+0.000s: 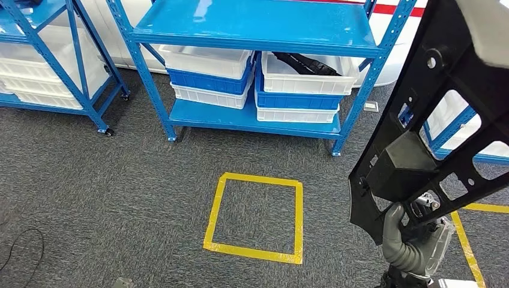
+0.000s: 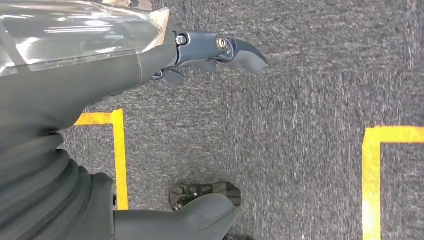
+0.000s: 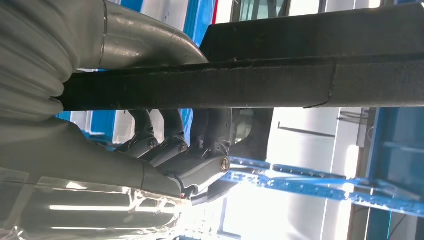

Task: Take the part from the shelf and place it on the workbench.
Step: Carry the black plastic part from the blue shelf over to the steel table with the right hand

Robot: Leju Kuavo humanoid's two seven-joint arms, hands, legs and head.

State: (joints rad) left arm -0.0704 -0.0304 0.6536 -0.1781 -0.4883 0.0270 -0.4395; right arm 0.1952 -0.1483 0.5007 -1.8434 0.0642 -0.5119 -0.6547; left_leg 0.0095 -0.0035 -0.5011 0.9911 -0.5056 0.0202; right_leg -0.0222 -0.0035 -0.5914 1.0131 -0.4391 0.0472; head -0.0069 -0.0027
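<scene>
Right of the yellow floor square (image 1: 255, 217), my right hand (image 1: 403, 235) has its fingers clamped on the black part's (image 1: 432, 114) lower edge, which looks stiff, light and top-heavy, while my left hand (image 2: 150, 60) hangs with fingers apart, holding nothing.

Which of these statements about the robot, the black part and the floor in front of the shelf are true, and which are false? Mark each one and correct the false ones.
1. The right robot hand holds the black part. True.
2. The black part lies flat on the carpet. False: it is lifted off the floor, held at its lower end.
3. The left robot hand grips a white bin. False: it holds nothing and hangs over the carpet.
4. A square of yellow tape marks the carpet in front of the blue shelf. True.
5. The shelf's lower level carries stacked white and blue bins. True.
6. The yellow square has a bin standing inside it. False: only carpet shows inside it.
</scene>
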